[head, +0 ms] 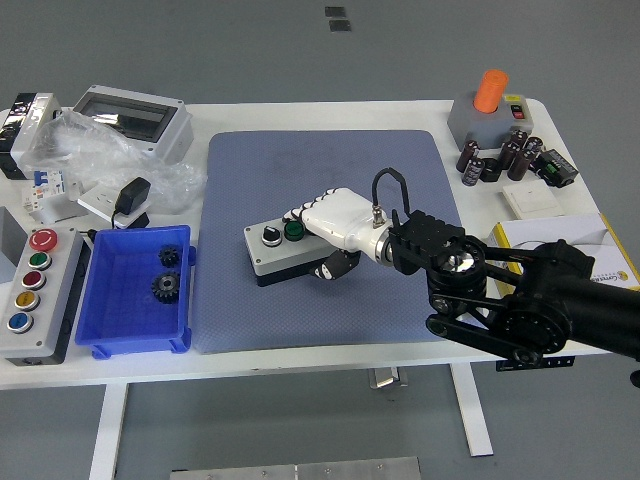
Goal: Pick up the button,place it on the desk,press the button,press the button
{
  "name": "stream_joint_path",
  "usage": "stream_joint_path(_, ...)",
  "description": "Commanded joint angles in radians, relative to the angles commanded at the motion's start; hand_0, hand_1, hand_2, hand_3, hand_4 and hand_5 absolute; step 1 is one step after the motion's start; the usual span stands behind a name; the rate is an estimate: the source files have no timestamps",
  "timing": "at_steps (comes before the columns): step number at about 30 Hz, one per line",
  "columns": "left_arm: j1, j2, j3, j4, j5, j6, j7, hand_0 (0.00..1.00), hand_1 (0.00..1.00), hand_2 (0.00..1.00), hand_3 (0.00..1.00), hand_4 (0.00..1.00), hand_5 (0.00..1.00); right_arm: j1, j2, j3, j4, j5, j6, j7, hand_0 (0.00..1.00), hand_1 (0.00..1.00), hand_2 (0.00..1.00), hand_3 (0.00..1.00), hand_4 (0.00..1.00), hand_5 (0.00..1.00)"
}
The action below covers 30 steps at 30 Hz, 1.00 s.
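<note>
From the head view you see the button box (283, 251) lying on the blue mat (325, 235) at the middle of the white tabletop (400, 115), its black knob and green button showing. Your right hand (335, 225) lies over the box's right end, fingers (303, 210) curled down onto its top, thumb at its front edge; whether they grip it, you cannot tell

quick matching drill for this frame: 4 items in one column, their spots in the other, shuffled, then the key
Items:
1. button box
2. gears
3. orange cylinder
4. five-button panel

Places:
A. far right corner of the table
B. on the blue mat, under the right hand
C. left edge of the table, near side
D. inside the blue bin

Pairs: 1-B, 2-D, 3-A, 4-C
</note>
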Motion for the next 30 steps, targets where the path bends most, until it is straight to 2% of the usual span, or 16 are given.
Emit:
stream_joint_path(5,0.001,0.0,-0.001,0.0,0.0,0.001,0.0,0.639,0.622,0.584,0.566,0.405,0.002,-0.001,-0.006,0.009,0.006,0.001,0.013,-0.01,0.85,0.839,0.998,0.998,0.998,0.448)
stream_joint_path(6,0.001,0.0,0.0,0.0,-0.001,0.001,0.0,0.639,0.622,0.584,0.567,0.406,0.002,-0.001,-0.008,0.01,0.008,0.002,0.016,-0.012,0.968,0.998,0.998,0.998,0.998,0.568)
stream_joint_path(11,0.002,-0.002,0.0,0.0,-0.001,0.001,0.0,0.639,0.622,0.584,0.567,0.406,0.002,-0.007,-0.017,0.019,0.016,0.011,0.034,-0.024,0.968,0.998,0.998,0.998,0.998,0.568)
stream_joint_path(12,0.002,-0.002,0.0,0.0,-0.001,0.0,0.0,0.639,0.623,0.584,0.567,0.406,0.002,-0.008,-0.019,0.02,0.017,0.014,0.037,-0.026,0.977,0.998,0.998,0.998,0.998,0.606)
stream_joint_path(17,0.005,-0.002,-0.001,0.0,-0.001,0.001,0.0,0.639,0.623,0.584,0.567,0.406,0.002,-0.017,-0.033,0.023,0.018,0.038,0.045,-0.032,0.977,0.998,0.998,0.998,0.998,0.606)
stream_joint_path(18,0.005,-0.002,-0.001,0.0,-0.001,0.001,0.0,0.639,0.623,0.585,0.567,0.407,0.002,-0.02,-0.036,0.023,0.017,0.045,0.045,-0.032,0.979,0.998,0.998,0.998,0.998,0.654)
stream_joint_path(22,0.007,-0.003,-0.004,0.0,0.002,0.001,0.002,0.639,0.623,0.585,0.567,0.407,0.002,-0.029,-0.047,0.034,0.008,0.081,0.043,-0.03,0.979,0.998,0.998,0.998,0.998,0.654)
stream_joint_path(30,0.003,0.001,-0.009,-0.001,0.01,0.0,0.003,0.639,0.623,0.585,0.568,0.409,0.002,-0.004,-0.043,0.053,-0.019,0.169,0.063,-0.017,0.97,0.998,0.998,0.998,0.998,0.673)
